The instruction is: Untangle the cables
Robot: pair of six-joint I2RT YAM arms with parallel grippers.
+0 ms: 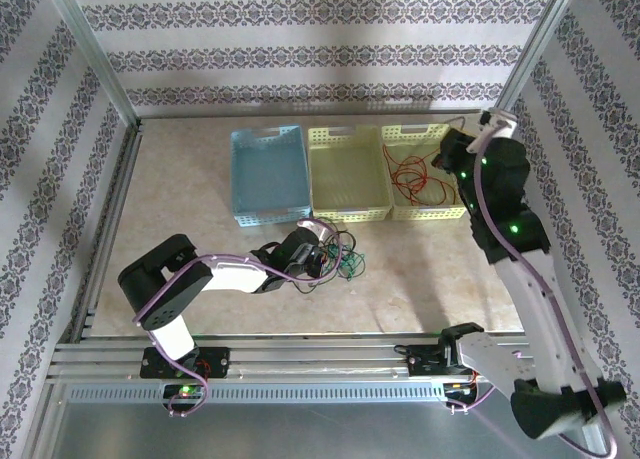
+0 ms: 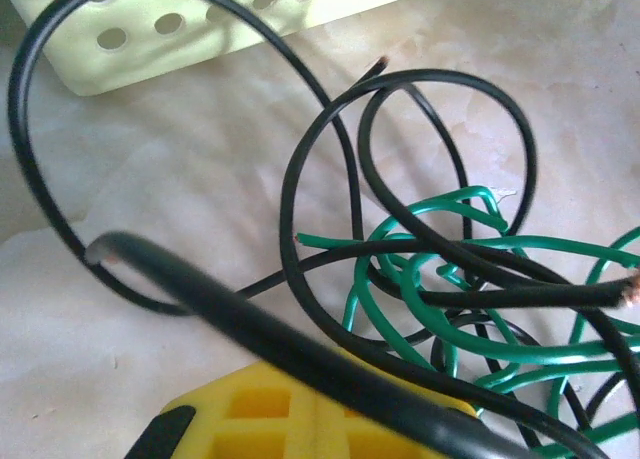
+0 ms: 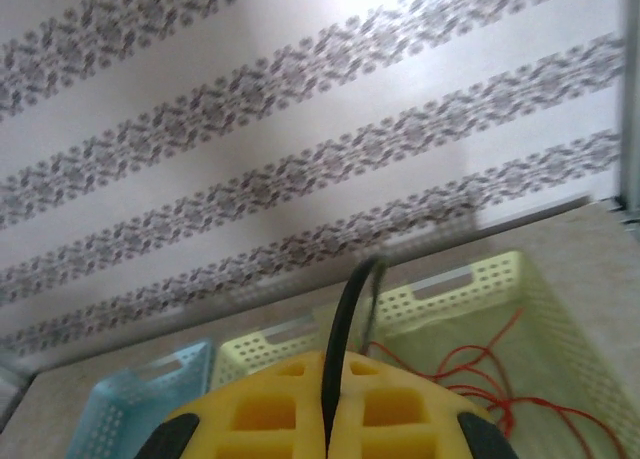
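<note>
Step in hand: parting black cable (image 2: 520,297) from green cable (image 2: 560,244), knotted mid-table (image 1: 180,199) at left gripper (image 1: 322,257), fingers shut; red cable (image 1: 402,171) in far-right basket (image 1: 415,129); right gripper (image 3: 328,399) fingers pressed on dark strand (image 3: 345,309). Next: lifting black loops free

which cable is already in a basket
The red cable, lying in the rightmost pale-yellow basket; the black cable and green cable are tangled together on the table.

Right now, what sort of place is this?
Probably a robot test cell, not a home: striped patterned wallpaper panels in a bare aluminium frame, a marble-look tabletop, and three perforated plastic baskets lined up at the back.
</note>
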